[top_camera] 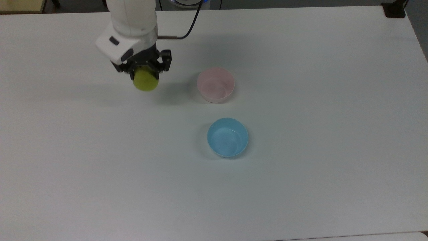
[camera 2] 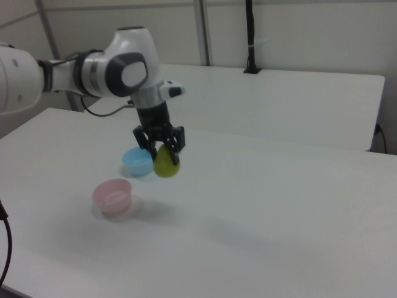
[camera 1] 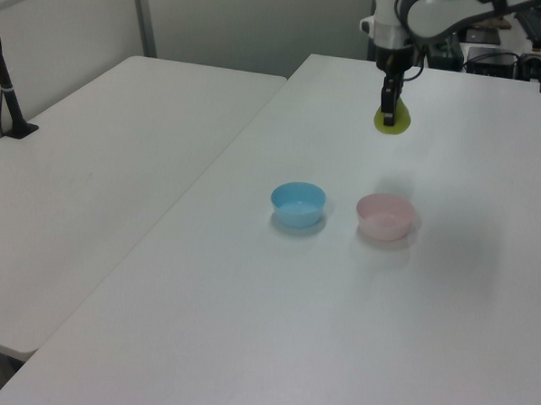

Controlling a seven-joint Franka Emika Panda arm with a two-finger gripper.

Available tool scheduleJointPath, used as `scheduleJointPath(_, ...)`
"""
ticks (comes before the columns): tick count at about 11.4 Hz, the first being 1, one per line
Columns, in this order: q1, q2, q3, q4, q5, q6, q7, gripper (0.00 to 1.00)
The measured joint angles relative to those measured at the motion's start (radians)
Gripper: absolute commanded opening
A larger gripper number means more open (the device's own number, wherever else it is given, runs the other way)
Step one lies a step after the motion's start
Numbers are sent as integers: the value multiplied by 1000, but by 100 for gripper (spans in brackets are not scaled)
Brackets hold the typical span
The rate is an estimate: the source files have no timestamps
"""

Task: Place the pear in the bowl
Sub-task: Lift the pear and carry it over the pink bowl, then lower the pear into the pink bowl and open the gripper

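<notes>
**Pear held aloft beside the pink bowl**

The pear (top_camera: 145, 80) is being gripped by the gripper (top_camera: 144, 68), whose two dark fingers (camera 2: 144, 138) are clamped on its upper part. The fruit is being carried clear of the white table (top_camera: 301, 184); in the right view its faint shadow is being cast on the surface well below it, so no contact with the table is being made.

In the right view the pear (camera 2: 166, 163) is being seen in profile: its long axis is being kept close to upright, the narrow end pointing up into the fingers and the broad rounded end pointing down. The stem is being hidden by the gripper (camera 2: 160, 146). In the top view only the rounded bulk of the fruit is being shown beneath the gripper, so the direction of the axis cannot be read there. In the left view the pear (camera 1: 393, 119) is being seen hanging under the gripper (camera 1: 389, 107).

The pink bowl (top_camera: 215, 84) is being left standing upright on the table, at the top view's right of the pear and apart from it. The blue bowl (top_camera: 227, 137) is standing further towards the top view's bottom edge, near the pink bowl but not touching it. In the right view the pear is overlapping the blue bowl (camera 2: 137, 162), while the pink bowl (camera 2: 113, 195) is sitting lower and further towards the right view's left.
</notes>
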Motion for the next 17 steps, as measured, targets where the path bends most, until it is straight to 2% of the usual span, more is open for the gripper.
scheduleJointPath(3, 104, -57, 9, -7, 2, -89, 111, 33)
scheduleJointPath(5, 196, -56, 12, -37, 2, -92, 196, 34)
scheduleJointPath(7, 262, -48, 13, -91, 2, -83, 219, 34)
scheduleJointPath(10, 305, -13, 13, -155, 8, 40, 250, 34)
scheduleJointPath(12, 313, 37, 13, -166, 8, 109, 263, 36)
scheduleJointPath(13, 313, 57, 13, -165, 8, 132, 263, 45)
scheduleJointPath(16, 313, 72, 13, -165, 8, 139, 263, 85)
scheduleJointPath(17, 313, 72, 13, -165, 8, 139, 263, 95)
